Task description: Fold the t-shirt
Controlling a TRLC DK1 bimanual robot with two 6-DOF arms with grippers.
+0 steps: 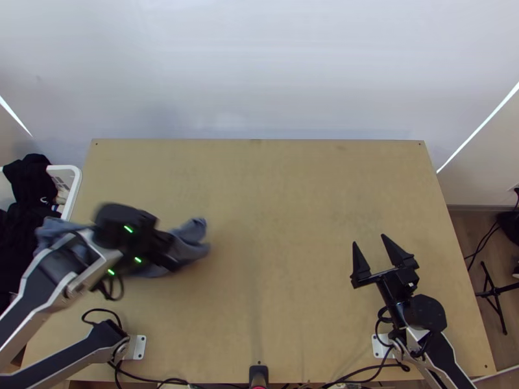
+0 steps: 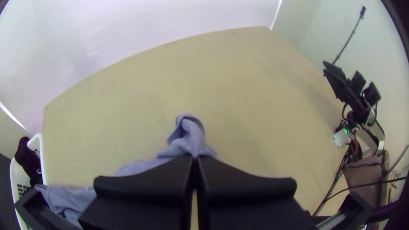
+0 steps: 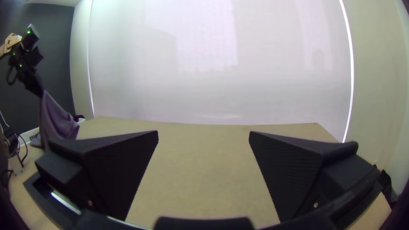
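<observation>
My L claw (image 1: 172, 258) is just off the basket (image 1: 76, 188), on the side where the table (image 1: 279, 194) is. It's clenched on the t-shirt (image 1: 193, 232), w/ its two flat fingers pressed tight. The cloth is blue-grey & all bunched up, not flat. Some of it hangs down from my fingertips, & one floppy bit pokes out past them, away from the basket. The other end goes back to the basket's edge. I can't tell exactly which part of the shirt I've got, b/c it's so crumpled.

My R claw (image 1: 369, 240) is well apart from the basket, over the side of the table far from it. It's released, w/ its fingers wide apart & nada btwn them.

The basket is white & has dark clothes (image 1: 26, 220) in it, some up over its rim. A black stand (image 1: 493, 292) is on the floor, past the end of the table that's farthest from the basket.
</observation>
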